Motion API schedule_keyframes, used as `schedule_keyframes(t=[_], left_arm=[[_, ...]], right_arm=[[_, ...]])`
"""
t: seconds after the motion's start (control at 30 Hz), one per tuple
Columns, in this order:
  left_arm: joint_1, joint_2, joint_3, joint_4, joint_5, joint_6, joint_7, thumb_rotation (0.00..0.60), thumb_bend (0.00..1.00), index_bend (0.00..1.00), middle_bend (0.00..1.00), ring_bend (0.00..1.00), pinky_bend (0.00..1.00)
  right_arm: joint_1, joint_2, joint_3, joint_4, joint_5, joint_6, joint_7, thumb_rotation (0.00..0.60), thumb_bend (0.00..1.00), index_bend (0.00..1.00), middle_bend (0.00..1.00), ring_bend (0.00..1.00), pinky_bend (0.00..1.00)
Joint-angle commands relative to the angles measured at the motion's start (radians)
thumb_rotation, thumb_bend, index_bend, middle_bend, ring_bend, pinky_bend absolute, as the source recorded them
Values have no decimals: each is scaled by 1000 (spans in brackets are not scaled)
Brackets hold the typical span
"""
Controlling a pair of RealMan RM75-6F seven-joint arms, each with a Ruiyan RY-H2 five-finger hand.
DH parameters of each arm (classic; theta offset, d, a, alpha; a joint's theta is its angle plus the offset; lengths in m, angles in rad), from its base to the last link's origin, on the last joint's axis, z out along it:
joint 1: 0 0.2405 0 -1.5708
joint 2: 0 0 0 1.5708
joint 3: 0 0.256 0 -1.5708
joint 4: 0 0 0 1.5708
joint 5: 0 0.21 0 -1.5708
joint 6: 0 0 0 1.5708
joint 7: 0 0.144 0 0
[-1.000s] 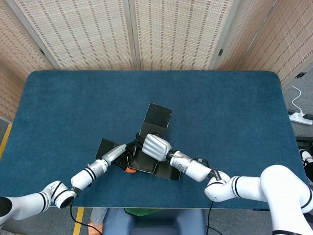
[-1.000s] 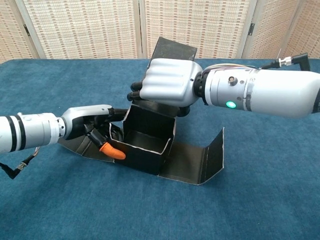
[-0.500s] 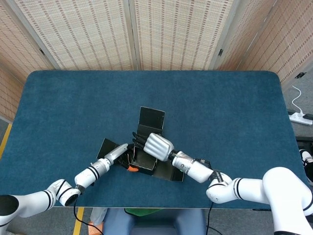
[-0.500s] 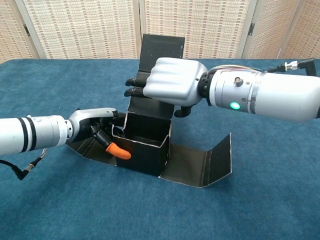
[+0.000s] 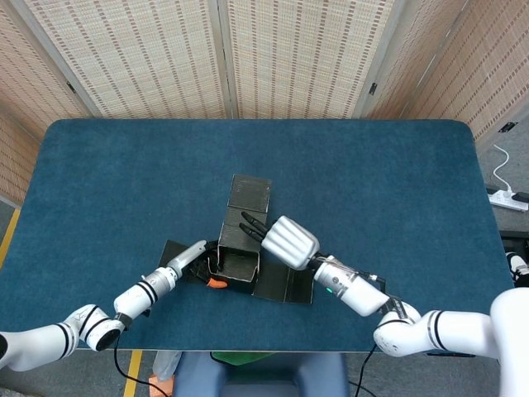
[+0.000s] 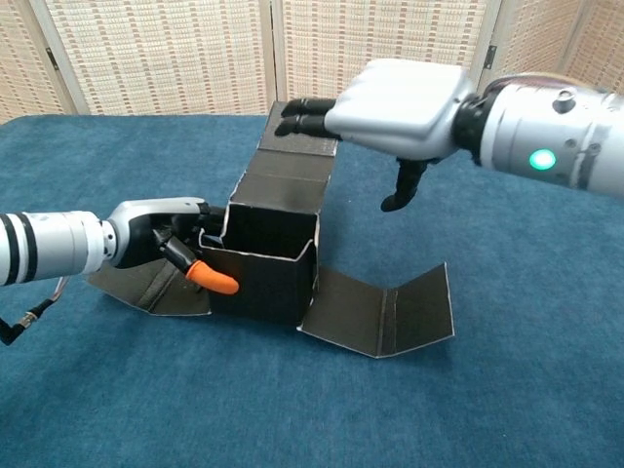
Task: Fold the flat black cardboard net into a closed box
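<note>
The black cardboard box [image 6: 263, 285] stands half folded at the table's near middle, its top open. Its rear lid flap [image 6: 297, 161] rises behind and leans back. The right side flap [image 6: 375, 314] lies flat with its end bent up. A left flap [image 6: 146, 288] lies under my left hand [image 6: 156, 239], which grips the box's left wall, its orange fingertip [image 6: 216, 284] pressed on the front wall. My right hand [image 6: 405, 96] hovers above, fingers straight, their tips above the lid flap. In the head view the box [image 5: 240, 236] sits between left hand [image 5: 186, 262] and right hand [image 5: 291, 240].
The blue cloth table [image 5: 372, 182] stretches wide on all sides of the box. Woven folding screens [image 5: 289, 58] stand behind its far edge. A white power strip [image 5: 506, 198] lies on the floor past the right edge.
My right hand rose and drew back to the right, its curled fingers straightening in the air. The lid flap tipped backward. The box shifted slightly left with my left hand still on it.
</note>
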Motion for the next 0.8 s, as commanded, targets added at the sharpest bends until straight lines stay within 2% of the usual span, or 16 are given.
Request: schedule_keyframes(t=[0.03, 0.23, 0.33, 0.5, 0.63, 0.7, 0.8], left_arm=[[13, 84, -3, -76, 26, 5, -139, 600, 163, 351, 348, 512, 642], [7, 185, 13, -123, 120, 29, -506, 600, 163, 343, 347, 512, 643], [-1, 213, 35, -104, 176, 70, -696, 600, 164, 338, 343, 512, 644], [-24, 234, 89, -45, 262, 159, -1006, 600, 166, 333, 338, 512, 649], [-32, 235, 105, -24, 281, 183, -1072, 600, 165, 333, 337, 512, 654], [-38, 243, 116, -16, 289, 240, -1214, 600, 165, 333, 337, 512, 655], [-61, 250, 146, 6, 331, 286, -1321, 600, 164, 333, 337, 512, 656]], right_arm=[[-110, 97, -4, -90, -96, 167, 162, 600, 48, 0, 0, 655, 1000], [-242, 171, -25, -134, -199, 351, 386, 600, 51, 0, 0, 655, 1000], [-301, 186, -35, -122, -247, 436, 461, 600, 51, 0, 0, 655, 1000], [-375, 189, -20, -96, -295, 560, 597, 600, 51, 0, 0, 662, 1000], [-389, 187, -15, -90, -303, 579, 624, 600, 51, 0, 0, 665, 1000], [-398, 169, -11, -77, -297, 572, 657, 600, 51, 0, 0, 667, 1000], [-378, 99, 10, -44, -299, 537, 654, 600, 52, 0, 1, 681, 1000]])
